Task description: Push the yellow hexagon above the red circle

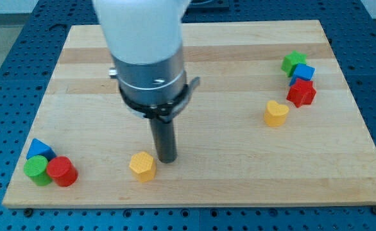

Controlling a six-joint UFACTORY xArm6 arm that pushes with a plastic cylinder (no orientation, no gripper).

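Note:
The yellow hexagon lies near the board's bottom edge, left of centre. The red circle stands at the bottom left, touching a green circle on its left. My tip rests on the board just right of the yellow hexagon, close to it or touching its upper right side. The hexagon is well to the right of the red circle and about level with it.
A blue triangle sits above the green circle. A yellow heart lies at the right of centre. A green star, a blue block and a red star cluster at the upper right. The wooden board ends near the bottom blocks.

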